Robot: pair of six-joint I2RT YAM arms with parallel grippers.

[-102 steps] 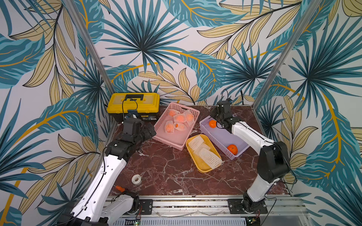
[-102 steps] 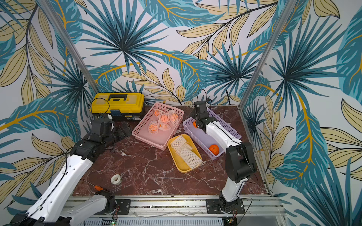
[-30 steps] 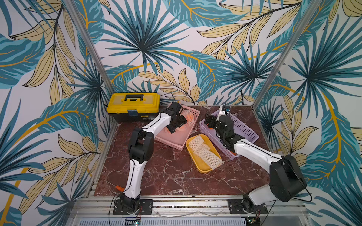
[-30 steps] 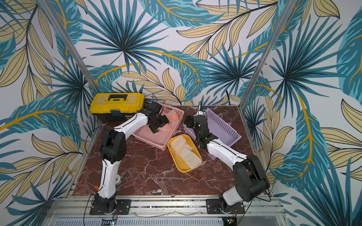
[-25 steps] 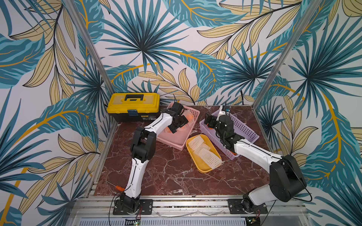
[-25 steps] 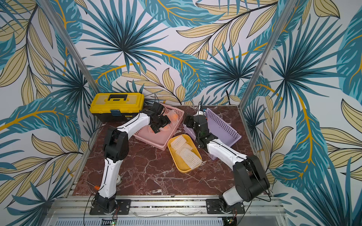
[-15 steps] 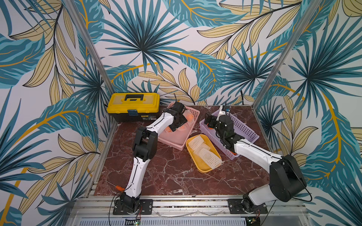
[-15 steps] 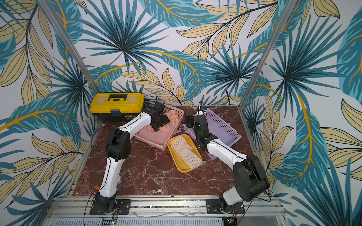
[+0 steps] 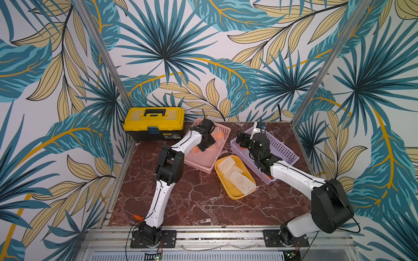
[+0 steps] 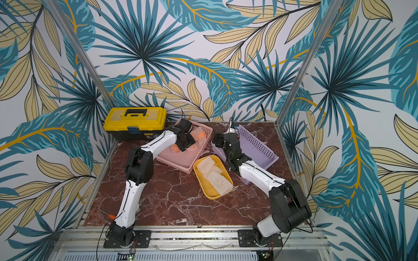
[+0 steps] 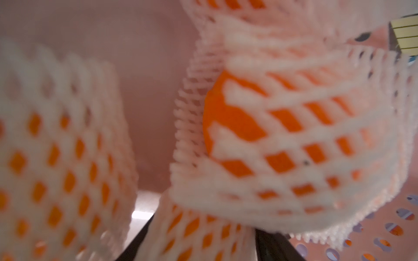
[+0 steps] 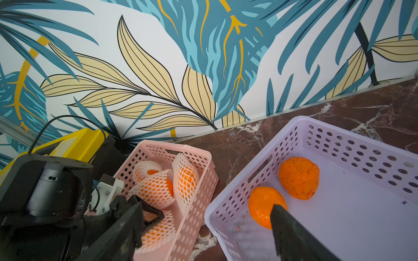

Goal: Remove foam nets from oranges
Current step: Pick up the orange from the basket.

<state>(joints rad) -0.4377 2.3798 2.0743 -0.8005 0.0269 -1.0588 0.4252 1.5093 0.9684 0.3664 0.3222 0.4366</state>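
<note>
marbled desk (image 9: pixel 192 203). reaches left pincer (image 9: pixel 205 144) into pink basket (image 9: pixel 199 166) among netted oranges (image 12: pixel 156 189) (clamped or not, cannot tell); holds right pincer (image 9: pixel 242 139) apart over purple basket (image 9: pixel 280 146).

Table: I see red-brown marble (image 9: pixel 192 203) with white veins.
Back left: yellow toolbox (image 9: pixel 156 122).
Middle: pink basket (image 9: pixel 201 161), yellow tray (image 9: pixel 233 192) just beside it.
Right: purple basket (image 9: pixel 282 149).
Front left: probably an orange-handled screwdriver (image 9: pixel 135 216).

The left arm (image 9: pixel 158 198) and the right arm (image 9: pixel 294 175) are built of white tubular links joined by bulky black joint housings (image 9: pixel 169 167). Thin black cables (image 12: pixel 65 116) are looped off them; black base plates (image 9: pixel 153 238) are screwed down.
</note>
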